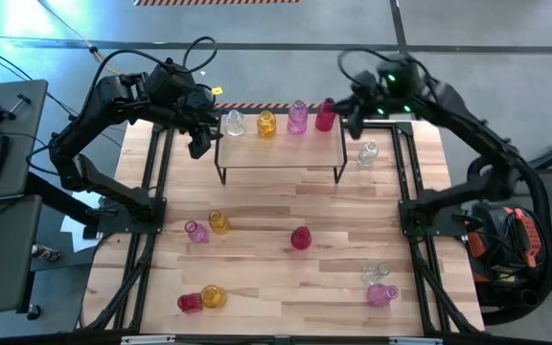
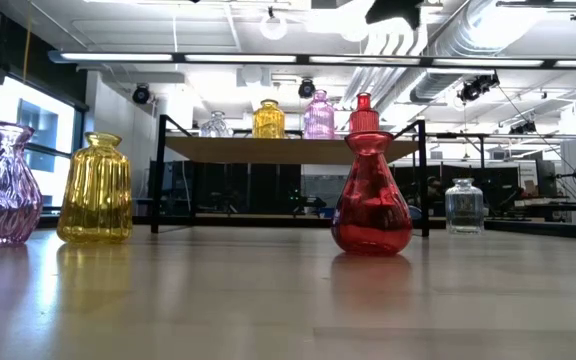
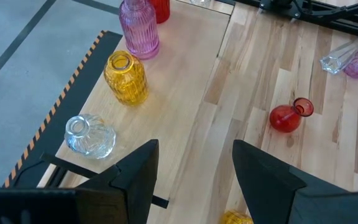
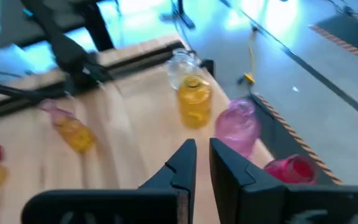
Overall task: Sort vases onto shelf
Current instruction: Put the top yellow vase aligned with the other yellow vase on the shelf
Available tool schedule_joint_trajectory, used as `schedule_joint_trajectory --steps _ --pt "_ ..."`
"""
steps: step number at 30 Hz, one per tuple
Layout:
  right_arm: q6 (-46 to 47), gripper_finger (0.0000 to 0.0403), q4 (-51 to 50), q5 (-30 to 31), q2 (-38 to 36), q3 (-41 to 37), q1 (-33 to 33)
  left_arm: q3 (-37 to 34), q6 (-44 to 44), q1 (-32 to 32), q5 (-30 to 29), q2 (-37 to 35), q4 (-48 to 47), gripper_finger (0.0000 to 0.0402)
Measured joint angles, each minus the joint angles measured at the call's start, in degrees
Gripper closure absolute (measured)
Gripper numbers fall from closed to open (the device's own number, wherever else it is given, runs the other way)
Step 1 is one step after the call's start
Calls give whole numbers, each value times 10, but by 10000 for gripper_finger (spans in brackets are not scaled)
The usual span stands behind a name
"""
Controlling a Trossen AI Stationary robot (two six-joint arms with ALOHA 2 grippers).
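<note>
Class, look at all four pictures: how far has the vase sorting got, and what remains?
Done: four vases stand in a row on the shelf: clear, yellow, pink, red.
In hand: nothing. The left claw is open and empty by the clear one; the right claw is shut and empty near the red one.
Left: eight vases on the table, such as the red one in the middle, some lying down.

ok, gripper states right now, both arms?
Left gripper: open, holding nothing, above the shelf.
Right gripper: shut, empty, over the shelf's other end.
</note>
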Motion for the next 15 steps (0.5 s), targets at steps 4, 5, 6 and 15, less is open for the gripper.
schedule_joint_trajectory --steps 4,5,6,15 --pt "21 375 92 -45 -98 -131 0 0 0 0 0 0 0 204" --pt "23 375 112 -56 -119 -163 0 0 0 0 0 0 0 204" --pt "27 375 127 -64 -139 -192 0 0 0 0 0 0 0 204" --pt "42 375 313 -81 -307 -452 25 0 0 0 0 0 0 204"
